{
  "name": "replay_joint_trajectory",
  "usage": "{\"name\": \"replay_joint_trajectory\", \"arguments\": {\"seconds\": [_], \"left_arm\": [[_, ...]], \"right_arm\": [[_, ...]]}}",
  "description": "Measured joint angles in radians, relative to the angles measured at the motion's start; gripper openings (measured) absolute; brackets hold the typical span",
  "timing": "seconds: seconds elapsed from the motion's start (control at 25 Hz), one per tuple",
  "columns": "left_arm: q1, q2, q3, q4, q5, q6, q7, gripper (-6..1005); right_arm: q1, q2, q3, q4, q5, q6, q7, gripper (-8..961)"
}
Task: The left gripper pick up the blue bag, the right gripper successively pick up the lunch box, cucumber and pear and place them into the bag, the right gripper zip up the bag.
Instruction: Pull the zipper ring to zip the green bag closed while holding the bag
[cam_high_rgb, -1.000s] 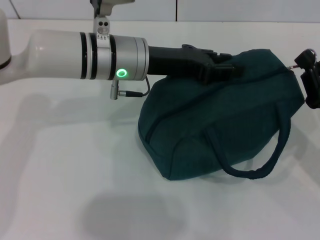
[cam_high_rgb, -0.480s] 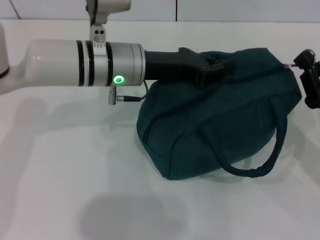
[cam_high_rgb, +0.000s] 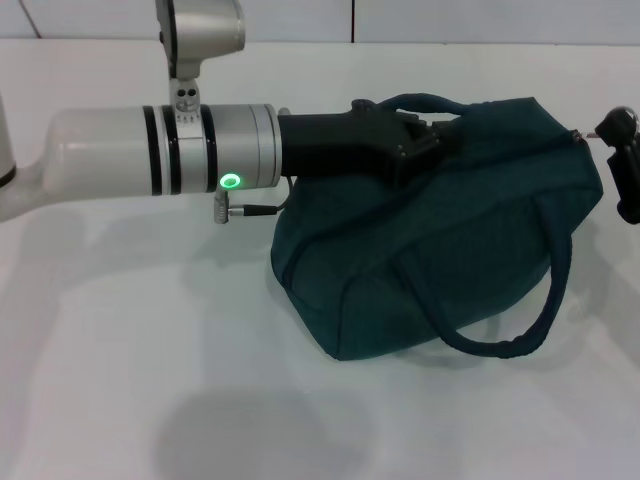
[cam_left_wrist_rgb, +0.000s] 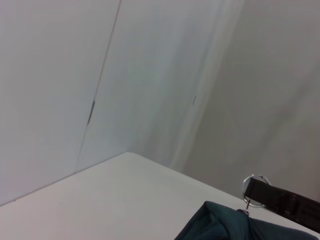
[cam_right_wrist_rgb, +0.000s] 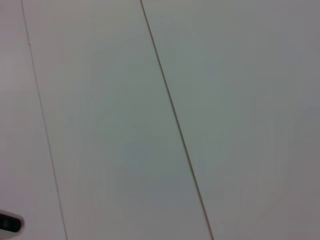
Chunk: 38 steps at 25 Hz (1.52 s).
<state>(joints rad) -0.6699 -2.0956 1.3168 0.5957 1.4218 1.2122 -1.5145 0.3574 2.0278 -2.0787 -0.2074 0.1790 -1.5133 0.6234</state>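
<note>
The blue bag (cam_high_rgb: 440, 240) lies on the white table with its long zipper run shut along the top. One padded handle (cam_high_rgb: 500, 345) hangs over the front; the other (cam_high_rgb: 420, 100) arches up over my left gripper (cam_high_rgb: 425, 140). That gripper reaches in from the left and rests on the top of the bag. My right gripper (cam_high_rgb: 612, 128) sits at the bag's right end, shut on the metal zipper pull (cam_high_rgb: 585, 133). The left wrist view shows that bag corner (cam_left_wrist_rgb: 225, 225) and the right gripper (cam_left_wrist_rgb: 262, 190). The lunch box, cucumber and pear are out of view.
The white table (cam_high_rgb: 150, 350) spreads out to the left of the bag and in front of it. A pale panelled wall (cam_left_wrist_rgb: 150, 75) stands behind the table. The right wrist view shows only that wall (cam_right_wrist_rgb: 150, 125).
My left arm has drawn back to the left. The bag's rear handle now stands up above the left gripper. The right gripper has shifted slightly right with the zipper pull.
</note>
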Motion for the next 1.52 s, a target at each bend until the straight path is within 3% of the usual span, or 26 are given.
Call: {"name": "replay_joint_trajectory", "arguments": {"seconds": [0.6, 1.12, 1.52], "left_arm": [[0.025, 0.001, 0.032, -0.016, -0.060, 0.014, 0.110, 58], [0.024, 0.002, 0.029, -0.017, -0.084, 0.004, 0.134, 54], [0.026, 0.004, 0.032, -0.017, -0.089, 0.004, 0.134, 54]], "right_arm": [[-0.007, -0.001, 0.002, 0.027, 0.048, 0.051, 0.001, 18], [0.001, -0.006, -0.006, 0.027, 0.027, 0.070, -0.010, 102], [-0.003, -0.011, -0.008, 0.033, 0.016, 0.065, -0.009, 333]]}}
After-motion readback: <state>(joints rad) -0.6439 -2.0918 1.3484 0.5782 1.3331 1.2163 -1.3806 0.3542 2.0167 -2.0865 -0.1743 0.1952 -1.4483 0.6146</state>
